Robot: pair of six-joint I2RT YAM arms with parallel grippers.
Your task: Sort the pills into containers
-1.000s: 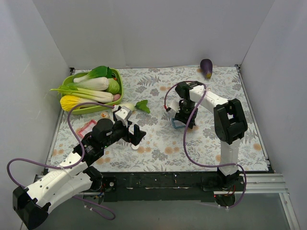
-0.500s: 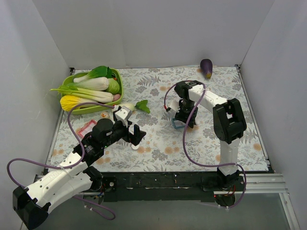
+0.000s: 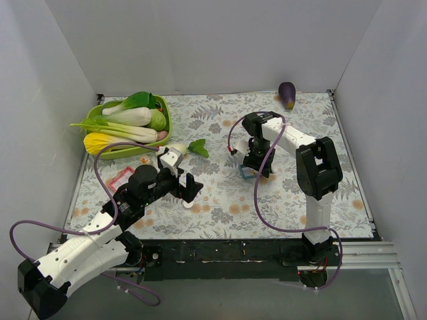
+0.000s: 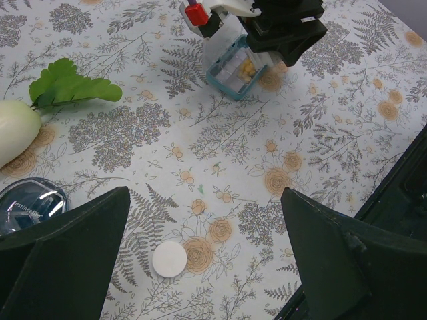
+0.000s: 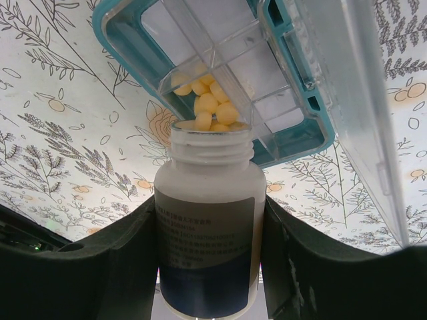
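Note:
My right gripper (image 5: 208, 213) is shut on an uncapped white pill bottle (image 5: 207, 253), tipped mouth-down over a blue-rimmed clear tray (image 5: 120, 40). Several orange-yellow pills (image 5: 203, 107) lie in one compartment at the bottle's mouth. In the top view the right gripper (image 3: 257, 162) is over the tray (image 3: 245, 175) at mid-table. The left wrist view also shows the tray (image 4: 230, 73), its pills (image 4: 247, 68) and the right gripper (image 4: 283, 33). My left gripper (image 4: 203, 247) is open and empty above the cloth, with a round white cap (image 4: 169, 258) lying below it. In the top view the left gripper (image 3: 190, 187) is left of centre.
A green basket (image 3: 165, 127) of vegetables stands at the back left. A white radish with a leaf (image 4: 17, 130) and a blue-grey round dish (image 4: 27, 207) lie near the left gripper. A red-rimmed tray (image 3: 120, 177) lies at the left and an eggplant (image 3: 287, 94) at the back.
The right gripper with the bottle has shifted very slightly over the tray. The left arm has not moved.

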